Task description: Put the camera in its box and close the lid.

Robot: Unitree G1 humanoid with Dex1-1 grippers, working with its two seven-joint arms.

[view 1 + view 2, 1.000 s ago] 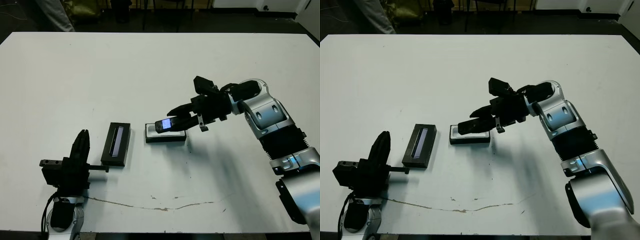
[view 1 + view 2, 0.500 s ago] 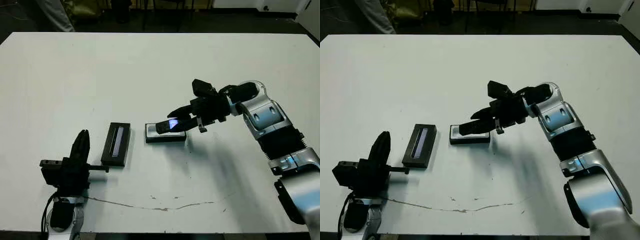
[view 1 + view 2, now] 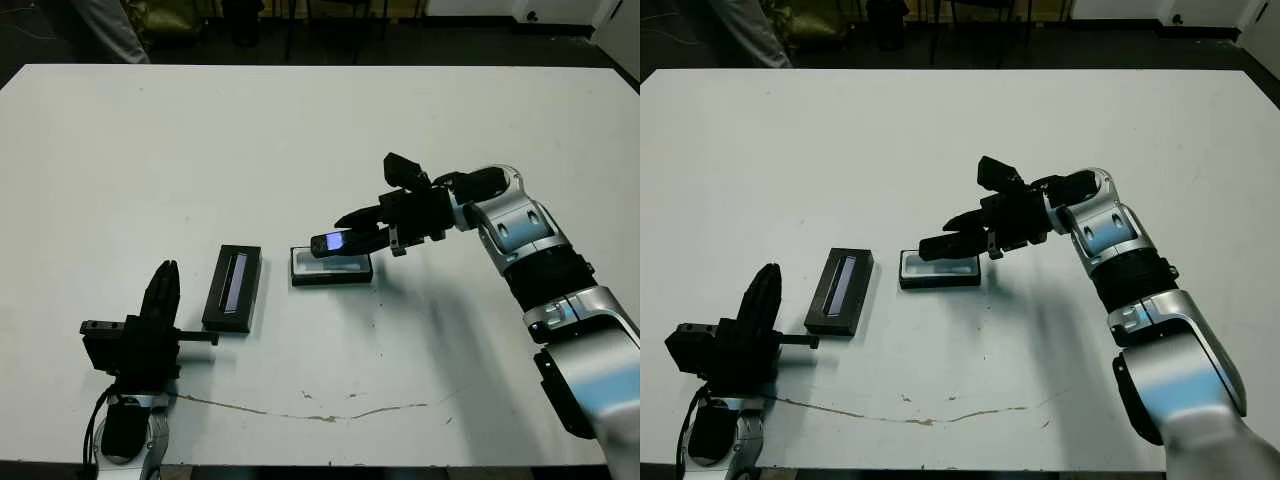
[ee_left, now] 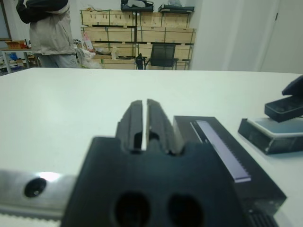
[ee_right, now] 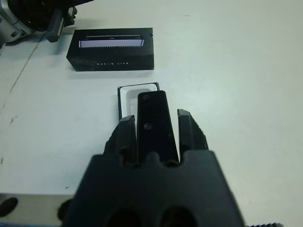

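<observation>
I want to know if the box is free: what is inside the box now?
The box shows only white lining where visible. The camera, held in the right gripper above it, hides part of it.

Right arm: reaches in from the robot's right, silver forearm bent at the elbow, black wrist stretched toward the table's middle.
Right gripper (image 3: 345,232): held above the table surface, its two fingers (image 5: 124,137) clamped either side of the camera (image 3: 331,243) (screen glowing bluish at the tip).
Left arm: low at the table's near left edge, only wrist and gripper in view.
Left gripper (image 3: 163,285): held above the table with fingers (image 4: 134,119) pressed nearly together (a thin slit between them), holding nothing.
</observation>
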